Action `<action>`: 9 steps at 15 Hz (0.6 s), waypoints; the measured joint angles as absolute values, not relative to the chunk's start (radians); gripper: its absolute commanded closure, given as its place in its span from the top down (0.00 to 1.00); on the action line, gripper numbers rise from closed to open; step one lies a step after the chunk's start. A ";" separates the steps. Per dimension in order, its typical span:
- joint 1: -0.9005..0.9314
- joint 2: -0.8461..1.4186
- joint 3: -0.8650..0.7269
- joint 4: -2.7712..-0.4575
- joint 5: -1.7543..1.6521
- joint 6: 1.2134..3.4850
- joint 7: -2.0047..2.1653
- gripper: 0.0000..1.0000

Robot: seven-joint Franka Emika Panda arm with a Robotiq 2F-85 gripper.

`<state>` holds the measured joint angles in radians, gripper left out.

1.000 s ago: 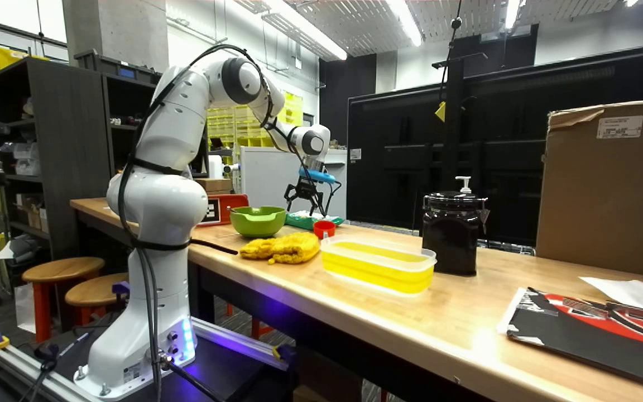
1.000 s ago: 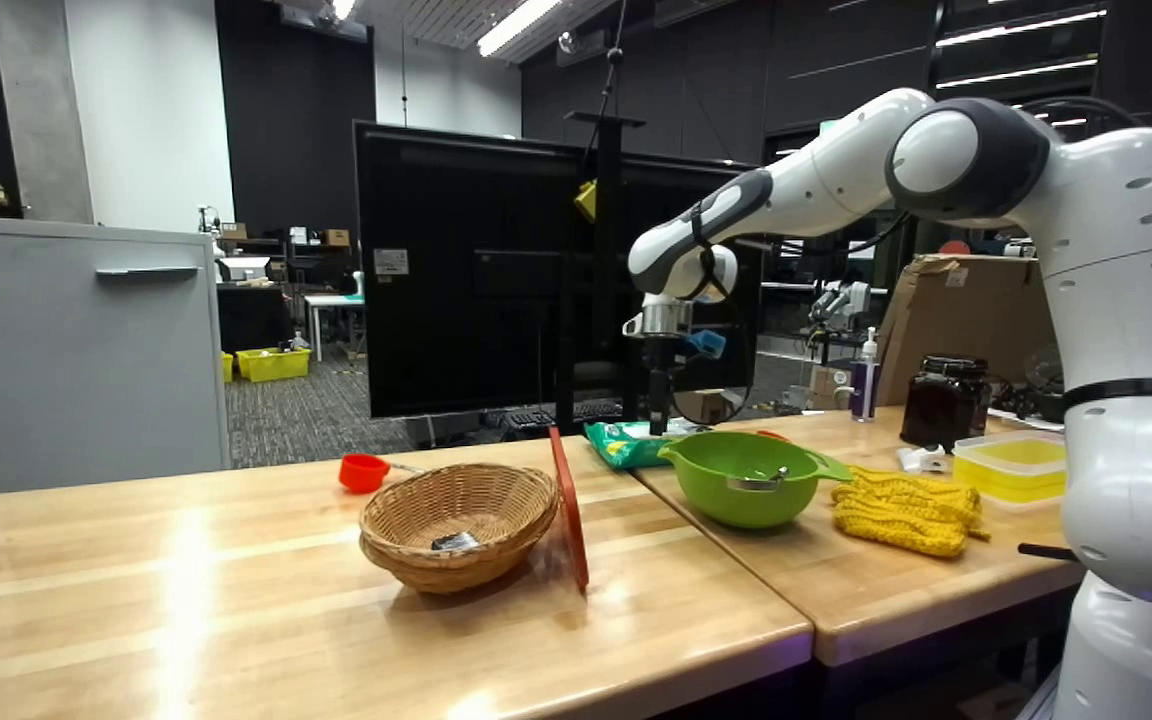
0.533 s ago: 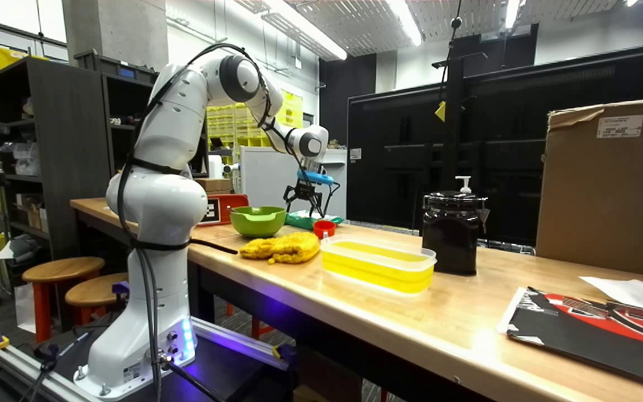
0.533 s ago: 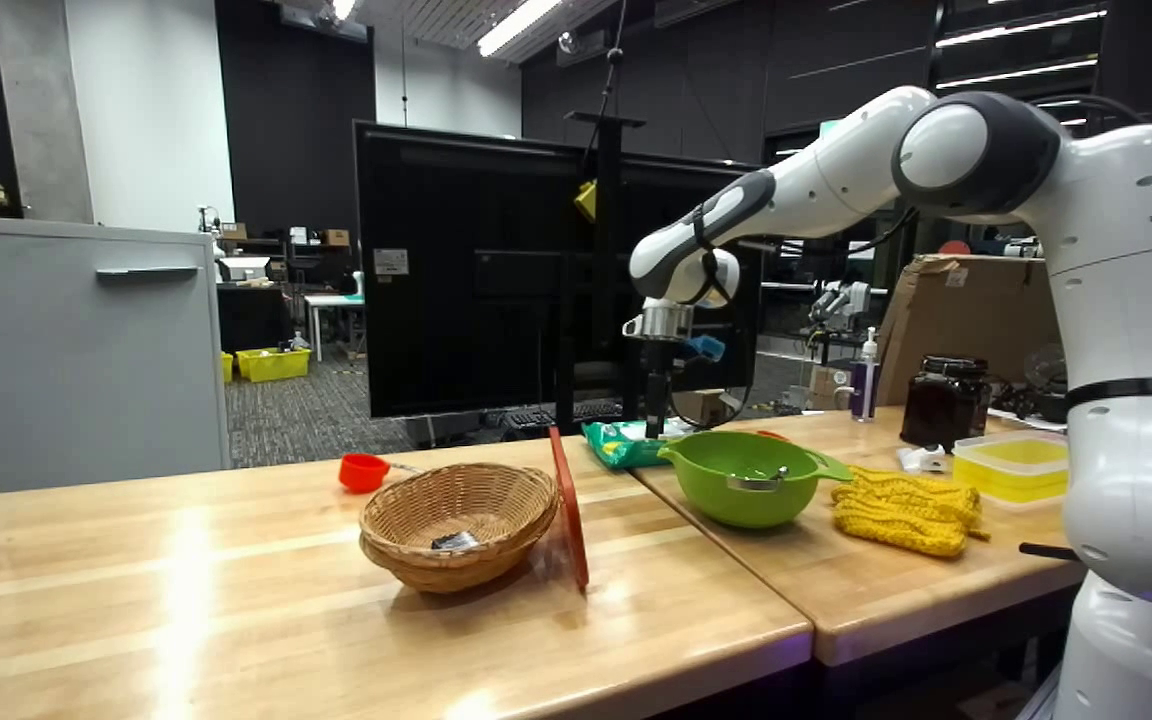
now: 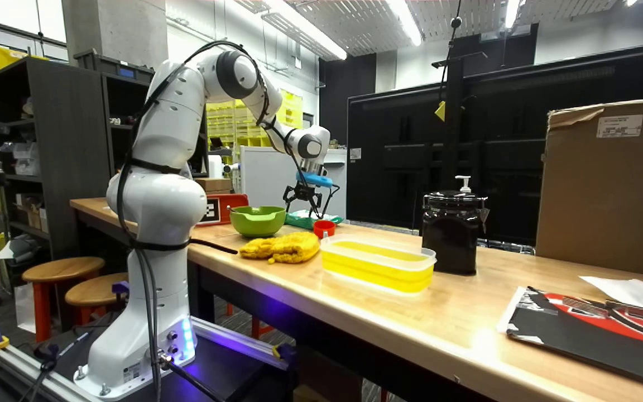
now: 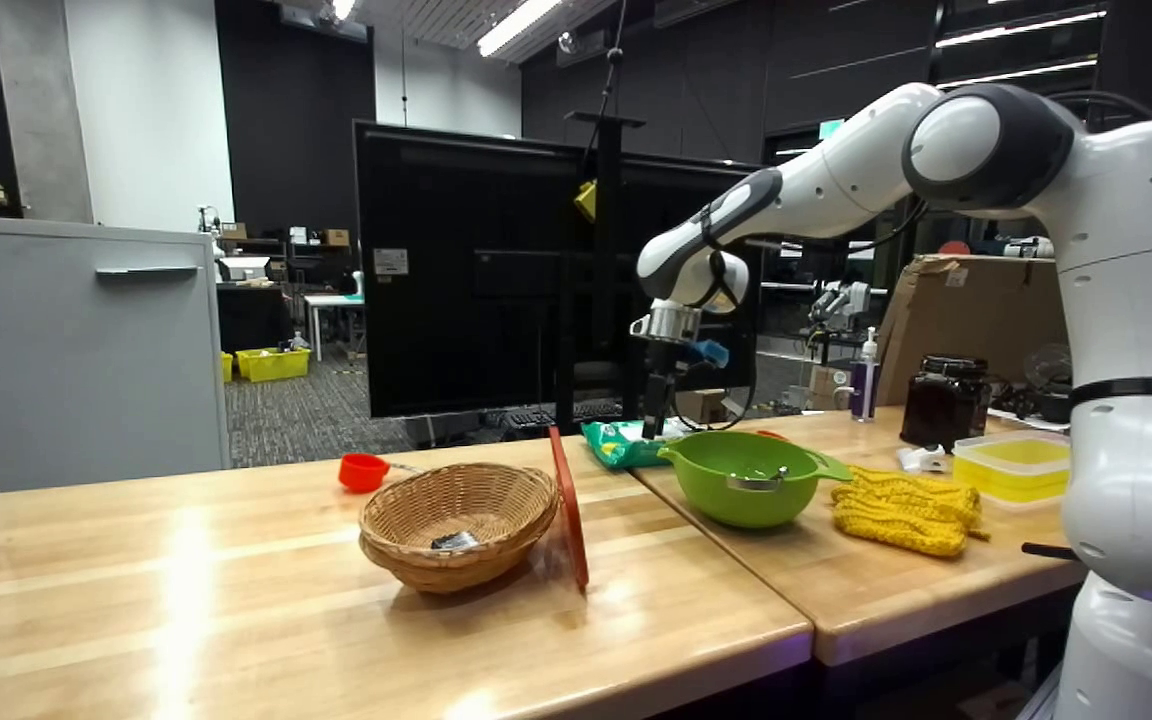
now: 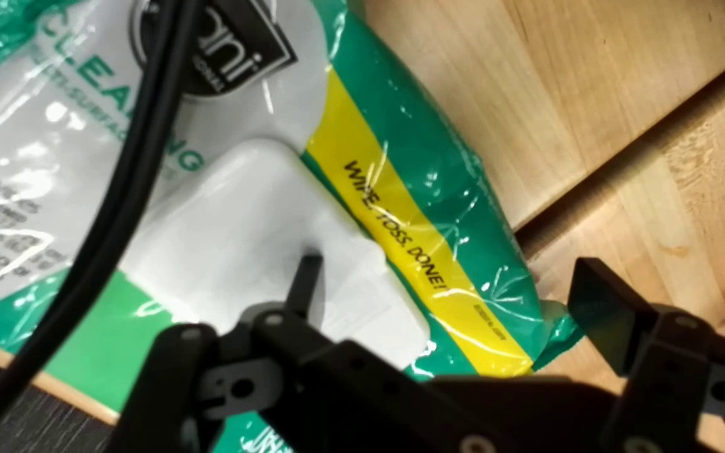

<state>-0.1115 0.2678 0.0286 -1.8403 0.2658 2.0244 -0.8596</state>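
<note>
My gripper [image 7: 454, 283] is open and empty above a green and white pack of cleaning wipes [image 7: 400, 207] with a yellow stripe. In the wrist view one finger [image 7: 304, 286] points at the pack's white lid [image 7: 255, 220]. I cannot tell whether it touches. The other finger [image 7: 608, 314] is past the pack's end, over the wooden table. The pack also shows under my gripper in both exterior views [image 5: 302, 219] [image 6: 621, 447]. A green bowl [image 6: 751, 505] stands beside the pack, with a metal utensil [image 6: 756, 483] in it. A red cup [image 5: 324, 229] stands near the pack.
A yellow knitted cloth [image 5: 285, 248] and a clear container [image 5: 377, 271] with yellow contents lie nearer the table edge. A dark jar [image 5: 450, 240] stands behind. In an exterior view a wicker basket [image 6: 406, 565], a red panel [image 6: 571, 520] and another red cup [image 6: 363, 473] are left of the bowl.
My gripper has sunk slightly toward the pack, and its tilt has changed a little. The upper arm has shifted back slightly. The objects on the table have not moved.
</note>
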 measured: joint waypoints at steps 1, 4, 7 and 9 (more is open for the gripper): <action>-0.112 0.266 0.029 -1.842 0.269 2.026 -0.860 1.00; -0.113 0.266 0.029 -1.838 0.269 2.020 -0.859 1.00; -0.112 0.266 0.029 -1.835 0.269 2.014 -0.858 1.00; -0.111 0.266 0.029 -1.835 0.268 2.014 -0.858 1.00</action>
